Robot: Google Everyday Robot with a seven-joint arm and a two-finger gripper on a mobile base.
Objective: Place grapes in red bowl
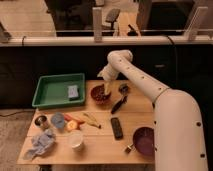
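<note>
The end effector (107,88) hangs directly over the small round orange-red bowl (100,94) at the back of the wooden counter (100,145). A dark clump, likely the purple-black grapes (100,92), lies in the bowl just beneath it. Whether the end effector is gripping or has let go, I cannot tell.

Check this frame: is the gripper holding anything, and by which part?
Cannot be told. The gripper hangs over the red bowl, with dark grapes inside; any hold is hidden.
</note>
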